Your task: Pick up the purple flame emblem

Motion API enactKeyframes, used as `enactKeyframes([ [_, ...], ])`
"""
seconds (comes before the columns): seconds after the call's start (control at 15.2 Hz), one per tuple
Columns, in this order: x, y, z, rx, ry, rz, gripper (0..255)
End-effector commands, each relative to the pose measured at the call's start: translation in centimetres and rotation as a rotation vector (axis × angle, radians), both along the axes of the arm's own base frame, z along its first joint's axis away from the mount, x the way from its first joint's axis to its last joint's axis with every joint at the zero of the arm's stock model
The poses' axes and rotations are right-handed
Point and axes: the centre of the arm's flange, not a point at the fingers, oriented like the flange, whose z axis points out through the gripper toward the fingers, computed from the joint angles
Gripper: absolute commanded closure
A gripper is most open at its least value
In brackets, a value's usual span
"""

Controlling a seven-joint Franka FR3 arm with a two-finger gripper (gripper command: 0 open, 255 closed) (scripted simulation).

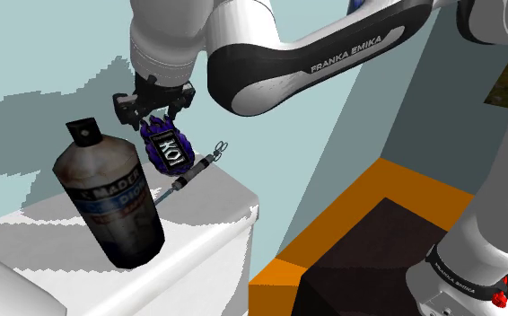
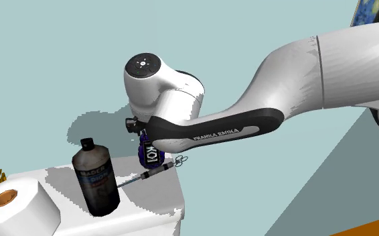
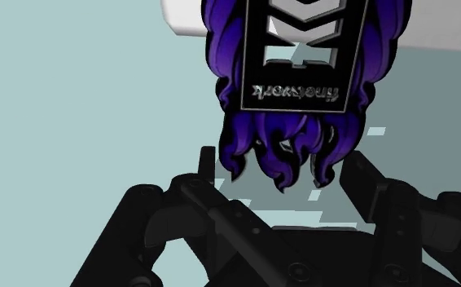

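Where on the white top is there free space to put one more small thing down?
Free: the corner patch of the white top between the dark bottle and the thin tool. Crowded: behind the bottle, where the end effector holds the purple flame emblem.

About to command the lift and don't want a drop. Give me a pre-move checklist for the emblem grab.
1. Emblem in the gripper: ok. The flame tips of the purple flame emblem sit clasped in the gripper, between its fingers.
2. Grip depth: probably not ok. Only the tips are in; the body hangs beyond the fingertips and may swing.
3. Emblem off the white surface: cannot tell.
4. Dark bottle clear: ok, it stands apart from the emblem.
5. Syringe-like tool clear: cannot tell; it lies close by the emblem's lower end.
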Motion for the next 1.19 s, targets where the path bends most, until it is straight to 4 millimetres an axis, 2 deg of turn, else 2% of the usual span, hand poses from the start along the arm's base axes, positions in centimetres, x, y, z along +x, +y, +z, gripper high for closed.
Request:
enactKeyframes([
  [0.0,0.0,0.1,-0.1,0.0,0.001,0.0,255],
  [0.99,0.0,0.1,7.9,0.0,0.001,0.0,255],
  [1.12,-0.1,0.1,7.9,0.0,0.001,0.0,255],
])
